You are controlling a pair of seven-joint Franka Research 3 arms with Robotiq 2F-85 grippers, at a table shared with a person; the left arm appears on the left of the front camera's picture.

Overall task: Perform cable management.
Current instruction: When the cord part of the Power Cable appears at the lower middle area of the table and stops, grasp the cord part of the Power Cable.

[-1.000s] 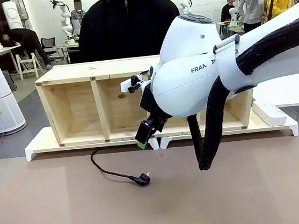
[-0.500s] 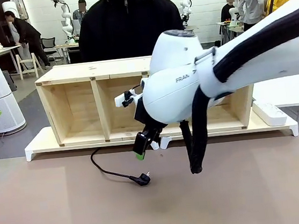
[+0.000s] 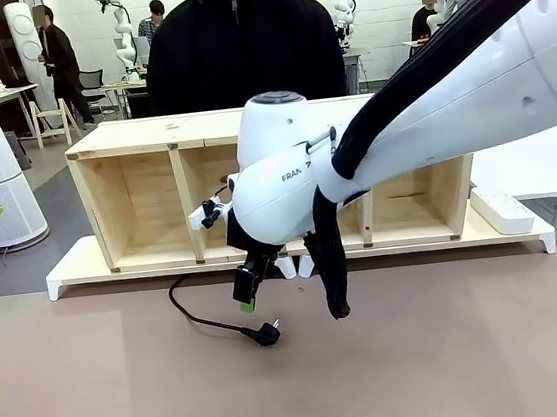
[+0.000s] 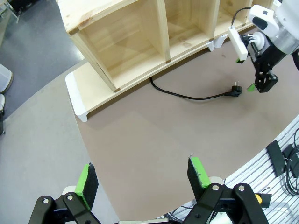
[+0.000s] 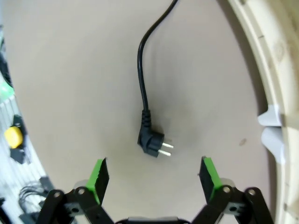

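Note:
The cable (image 3: pixel 203 321) is a thin black cord lying on the brown table, running from under the shelf's base to a chunky black plug (image 3: pixel 266 334). My right gripper (image 3: pixel 246 293) hangs open just above and slightly left of the plug, with nothing in it. In the right wrist view the plug (image 5: pixel 150 142) lies between and ahead of the open green-padded fingers (image 5: pixel 99 175), its pins pointing right. My left gripper (image 4: pixel 142 176) is open and empty, high over the table's left side, with the cable (image 4: pixel 187 95) and the right gripper (image 4: pixel 261 81) far ahead of it.
A wooden shelf (image 3: pixel 149 135) with open compartments stands on a white-footed board (image 3: pixel 74 267) across the table's back. A white power strip (image 3: pixel 501 210) lies at the board's right end. A person in a black jacket (image 3: pixel 241 52) stands behind the shelf.
My right arm has swung left and down, bringing its open gripper from in front of the shelf's middle to just over the plug. The cable has not moved.

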